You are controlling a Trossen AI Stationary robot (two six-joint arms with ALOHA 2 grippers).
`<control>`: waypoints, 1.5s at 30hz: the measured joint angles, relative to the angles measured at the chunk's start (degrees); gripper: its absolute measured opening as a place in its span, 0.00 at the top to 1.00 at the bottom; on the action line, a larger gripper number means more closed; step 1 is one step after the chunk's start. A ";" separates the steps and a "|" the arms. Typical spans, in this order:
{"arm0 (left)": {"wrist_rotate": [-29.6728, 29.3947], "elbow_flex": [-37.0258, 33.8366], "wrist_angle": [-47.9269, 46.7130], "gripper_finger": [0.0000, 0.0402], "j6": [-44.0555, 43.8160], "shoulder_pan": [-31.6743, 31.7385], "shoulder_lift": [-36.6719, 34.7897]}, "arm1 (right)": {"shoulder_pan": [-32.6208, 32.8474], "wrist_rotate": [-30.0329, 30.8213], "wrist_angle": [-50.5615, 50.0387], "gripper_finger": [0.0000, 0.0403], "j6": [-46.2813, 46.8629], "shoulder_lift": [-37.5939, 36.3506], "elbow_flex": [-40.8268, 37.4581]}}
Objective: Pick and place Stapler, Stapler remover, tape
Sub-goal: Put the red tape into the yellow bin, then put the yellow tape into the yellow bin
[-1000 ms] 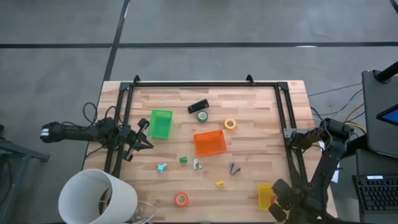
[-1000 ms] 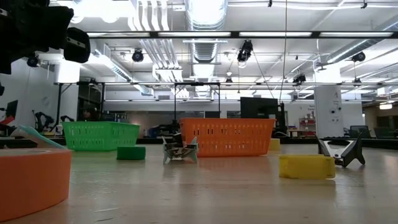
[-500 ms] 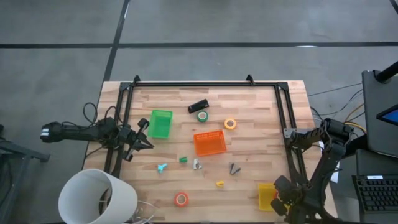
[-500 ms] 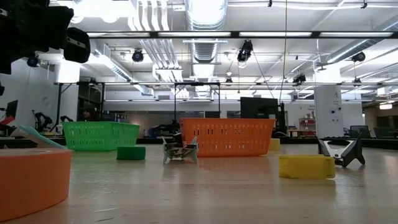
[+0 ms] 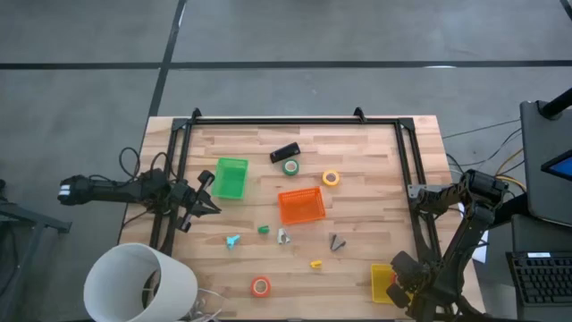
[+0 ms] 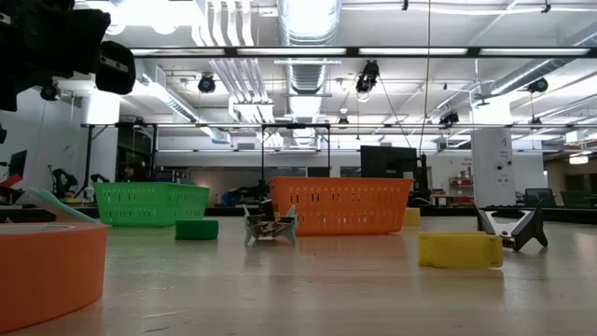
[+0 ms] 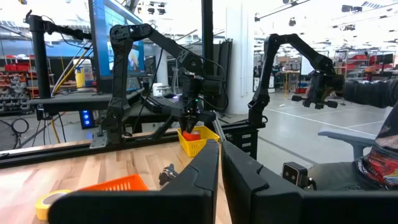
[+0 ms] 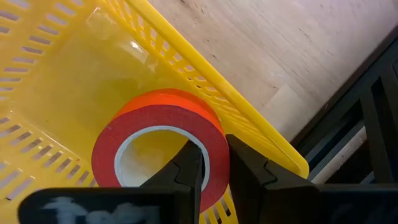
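Three bins are sitting on the wooden table [image 5: 375,170]: a green bin [image 5: 231,177] at the left, an orange bin [image 5: 301,205] mid-table, and a yellow bin [image 8: 74,87] at the near right corner, where the right gripper [image 8: 214,163] is pinching the wall of a red tape roll [image 8: 158,146] inside it. The left gripper [image 5: 207,193] is hanging at the table's left edge beside the green bin, fingers together and holding nothing. The black stapler [image 5: 284,152] is lying behind the green tape roll [image 5: 290,166], with the yellow roll [image 5: 331,178] right of them and the orange roll [image 5: 260,286] near the front edge.
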 joint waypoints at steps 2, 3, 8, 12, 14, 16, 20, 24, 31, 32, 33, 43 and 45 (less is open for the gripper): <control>0.00 0.00 0.00 0.94 -0.01 0.00 0.00 | 0.00 -0.08 0.72 0.87 -0.32 -0.04 -0.22; 0.00 0.00 0.00 0.94 0.00 0.00 -0.01 | 0.00 -0.07 1.10 0.87 -0.32 -0.07 -0.37; 0.01 0.00 -0.01 0.94 -0.01 0.00 -0.01 | 0.00 -0.06 1.40 0.87 -0.22 -0.07 -0.46; 0.00 0.00 0.00 0.94 0.00 0.00 0.00 | 0.00 -0.13 1.46 0.86 -0.10 -0.07 -0.46; 0.00 0.00 -0.02 0.94 -0.01 0.00 0.00 | 0.00 -0.26 1.49 0.86 -0.08 -0.06 -0.46; 0.00 0.00 -0.01 0.94 -0.01 0.00 -0.01 | 0.00 -0.71 1.55 0.84 -0.08 -0.04 -0.48; 0.00 0.00 -0.02 0.94 -0.01 0.00 0.00 | -0.07 -3.81 1.59 0.77 -0.06 0.04 -0.52; 0.01 0.00 -0.02 0.94 -0.01 0.00 -0.02 | -0.07 -4.46 1.57 0.70 0.03 0.04 -0.52; 0.02 0.00 -0.02 0.94 -0.01 0.00 0.00 | -0.77 -5.99 1.03 0.64 -1.04 -0.04 0.81; 0.00 0.00 -0.02 0.94 -0.01 0.00 0.00 | -0.88 -6.06 0.88 0.63 -0.99 -0.19 1.21; 0.00 0.00 -0.02 0.94 0.00 0.00 -0.02 | -1.05 -6.11 0.62 0.63 -0.97 -0.33 1.75; 0.00 0.00 -0.02 0.94 -0.01 0.00 -0.01 | -2.58 -0.53 -3.59 0.68 -1.07 -1.73 4.66; 0.01 0.00 -0.02 0.94 -0.01 0.01 -0.02 | -3.68 -0.11 -3.62 0.68 -2.57 -1.73 4.57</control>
